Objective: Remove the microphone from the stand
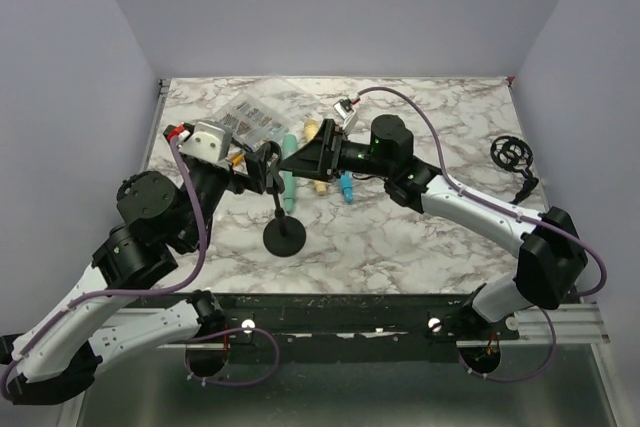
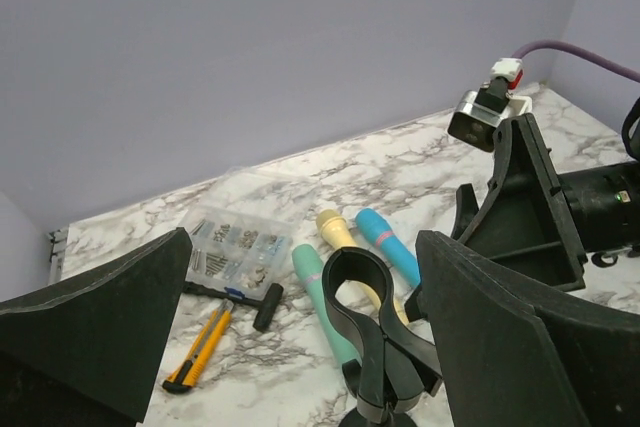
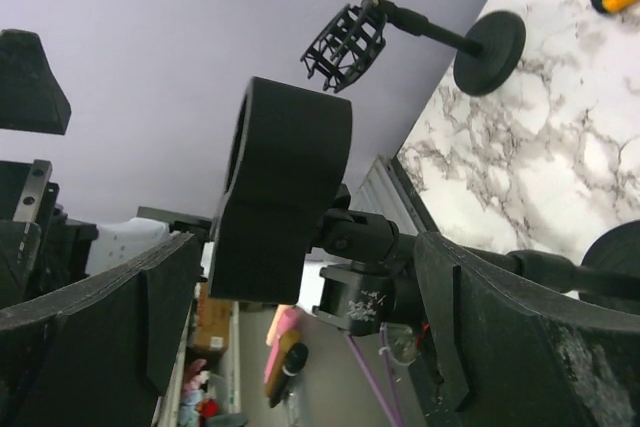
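Since the bench (image 1: 450, 237) is the biggest thing here, it gets covered first: white marble, with both arms reached in toward the middle-left.

The stand (image 1: 284, 240) is planted there on its round black base, pole tilted a bit. Its clip (image 2: 380, 347) is seen empty in the left wrist view, just an open ring with nothing seated in it.

The left gripper (image 2: 300, 277) is spread wide, one finger seen on each side of the clip, and nothing is held. The right gripper (image 3: 305, 247) is opened wide too. The clip sits in the gap between its fingers, and no contact can be made out.

A second stand (image 1: 512, 153) with a cage mount is parked well apart at the right edge. A clear box (image 2: 235, 247) of small parts is set near the back wall.

Three mics are laid flat on the bench just behind the stand: a green mic (image 2: 318, 292) nearest the clip, a cream mic (image 2: 335, 230) beside it, then a blue mic (image 2: 385, 242). Which one belongs to the stand can't be told.

A yellow knife (image 2: 200, 347) and a T-handle tool (image 2: 250, 297) are lying left of the mics, in front of the box.
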Robot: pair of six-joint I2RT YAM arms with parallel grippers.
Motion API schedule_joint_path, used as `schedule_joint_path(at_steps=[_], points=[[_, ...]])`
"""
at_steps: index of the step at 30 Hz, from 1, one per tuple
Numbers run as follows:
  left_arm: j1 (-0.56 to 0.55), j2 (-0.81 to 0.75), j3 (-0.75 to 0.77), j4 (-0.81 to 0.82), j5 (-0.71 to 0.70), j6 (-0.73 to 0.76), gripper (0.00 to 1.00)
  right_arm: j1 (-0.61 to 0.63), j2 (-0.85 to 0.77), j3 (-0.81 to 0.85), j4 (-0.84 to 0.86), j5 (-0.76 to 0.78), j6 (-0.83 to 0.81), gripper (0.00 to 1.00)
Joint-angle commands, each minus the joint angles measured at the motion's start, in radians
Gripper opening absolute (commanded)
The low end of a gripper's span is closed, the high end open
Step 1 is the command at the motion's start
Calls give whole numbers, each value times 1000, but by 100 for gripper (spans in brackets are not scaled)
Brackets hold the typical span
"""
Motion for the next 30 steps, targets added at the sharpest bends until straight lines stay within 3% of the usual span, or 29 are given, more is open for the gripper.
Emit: schedule_joint_path(at_steps=[1, 11, 16, 27, 30], points=[[34, -38, -100, 97, -6, 10, 99, 24, 30, 44, -35, 61, 73, 97], [85, -86, -216, 169, -14, 22, 98, 49, 84, 103, -67, 21, 107, 92], [92, -81, -257, 189, -6, 16, 98, 71, 100, 126, -66, 17, 111, 83], [110, -62, -286, 200, 5, 17, 99, 88, 135, 164, -96, 27, 65, 84], [115, -65, -290, 207, 5, 17, 99, 87, 143, 169, -112, 30, 60, 75]])
